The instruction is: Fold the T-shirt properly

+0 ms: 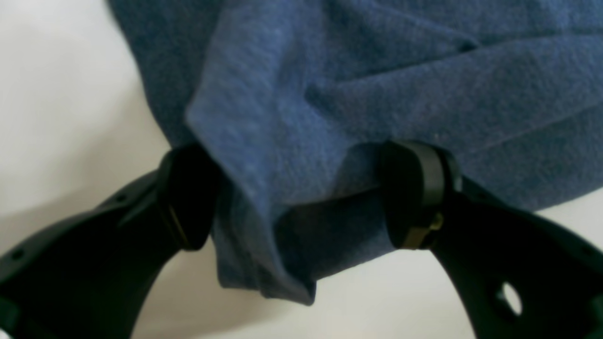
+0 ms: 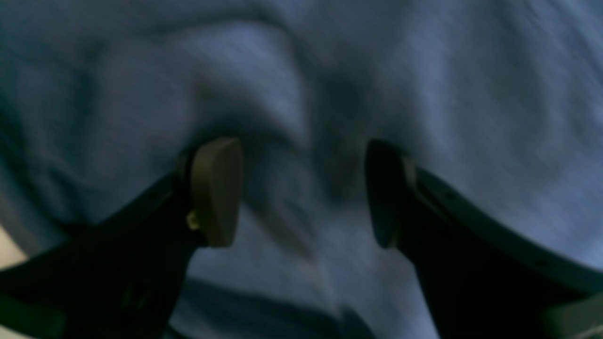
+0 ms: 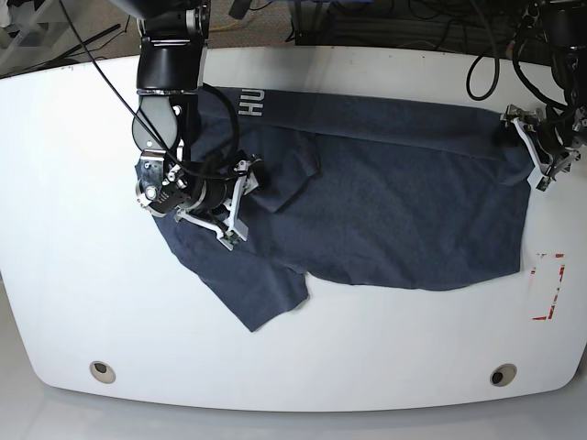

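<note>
The dark slate-blue T-shirt (image 3: 394, 202) lies spread and rumpled across the white table (image 3: 73, 229). White letters "HU" (image 3: 252, 103) show at its far left edge, and a flap is folded over at the left. My right gripper (image 3: 240, 197) hovers over the shirt's left part. In the right wrist view the gripper (image 2: 304, 193) is open, with only blurred cloth (image 2: 471, 94) beneath. My left gripper (image 3: 530, 151) is at the shirt's right edge. In the left wrist view it (image 1: 301, 197) stands wide open around a hanging fold of the cloth (image 1: 377, 84).
A red-marked rectangle (image 3: 548, 286) lies on the table right of the shirt. Two round holes (image 3: 101, 370) (image 3: 501, 374) sit near the front edge. Cables (image 3: 404, 23) run behind the table's far edge.
</note>
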Motion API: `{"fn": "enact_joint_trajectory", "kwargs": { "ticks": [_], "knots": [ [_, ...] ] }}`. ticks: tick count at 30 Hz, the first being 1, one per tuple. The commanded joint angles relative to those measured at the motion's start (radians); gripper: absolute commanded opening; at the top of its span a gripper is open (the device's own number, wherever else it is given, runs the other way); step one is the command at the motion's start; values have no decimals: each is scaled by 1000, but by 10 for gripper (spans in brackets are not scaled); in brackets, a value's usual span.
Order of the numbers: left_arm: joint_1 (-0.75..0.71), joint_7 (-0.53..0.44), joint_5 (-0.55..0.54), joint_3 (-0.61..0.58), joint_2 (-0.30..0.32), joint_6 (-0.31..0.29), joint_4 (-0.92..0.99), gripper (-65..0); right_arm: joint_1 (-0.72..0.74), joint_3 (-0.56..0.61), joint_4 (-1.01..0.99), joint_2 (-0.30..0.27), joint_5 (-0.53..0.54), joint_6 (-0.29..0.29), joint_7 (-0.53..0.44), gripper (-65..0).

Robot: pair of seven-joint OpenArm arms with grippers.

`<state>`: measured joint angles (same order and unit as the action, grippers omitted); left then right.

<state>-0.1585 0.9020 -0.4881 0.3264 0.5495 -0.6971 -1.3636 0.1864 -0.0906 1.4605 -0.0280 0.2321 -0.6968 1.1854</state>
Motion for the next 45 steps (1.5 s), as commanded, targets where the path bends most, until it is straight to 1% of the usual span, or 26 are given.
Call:
{"fn": "enact_joint_trajectory", "kwargs": {
  "ticks": [1,5,7,8,9,11,13,14,15,16,17,24,31,37,42,44,45],
  "knots": [
    [-2,13,2,6,20,-1,-10,-160,28,2,-14,9,25,-1,-23,-257],
    [-11,13,2,7,20,-1,-10,-160,28,2,-42,10,29,-1,-74,-257],
    [-11,13,2,7,20,-1,-10,-160,28,2,-63,10,31,-1,-83,-260],
    [-11,13,2,7,20,-1,-10,-160,28,2,-70,10,31,-1,-86,-268],
    [-11,13,2,7,20,-1,-10,-160,28,2,-73,10,31,-1,-89,-290],
    [-10,13,2,7,20,-1,-10,-160,26,2,-73,10,29,-1,-89,-373],
    [-10,13,2,7,20,-1,-10,-160,26,2,-73,10,29,-1,-89,-472],
    [-8,13,2,6,20,-1,-10,-160,26,2,-70,10,29,-1,-89,-547],
    [-6,13,2,4,20,-1,-10,-160,28,2,-70,10,29,-1,-89,-601],
    [-6,13,2,4,20,-1,-10,-160,28,2,-67,10,29,-1,-89,-637],
    [-6,13,2,3,20,-1,-10,-160,28,2,-53,10,29,-1,-89,-650],
    [-5,13,4,1,20,-1,-10,-160,22,2,75,9,25,-1,-81,-650],
    [-8,13,10,1,20,-1,-10,-160,57,2,76,7,20,-1,-88,-650],
    [-6,13,110,1,11,-1,-10,-160,114,4,1,7,20,-1,-106,-650],
    [-6,13,127,1,-1,-1,-15,-160,149,4,-94,6,20,-1,-163,-650],
    [-6,13,125,1,-1,-1,-15,-160,157,4,-128,6,20,-1,-172,-650],
    [-5,13,124,1,-1,-1,-15,-160,160,4,-142,6,20,-1,-172,-639]
  ]
}}
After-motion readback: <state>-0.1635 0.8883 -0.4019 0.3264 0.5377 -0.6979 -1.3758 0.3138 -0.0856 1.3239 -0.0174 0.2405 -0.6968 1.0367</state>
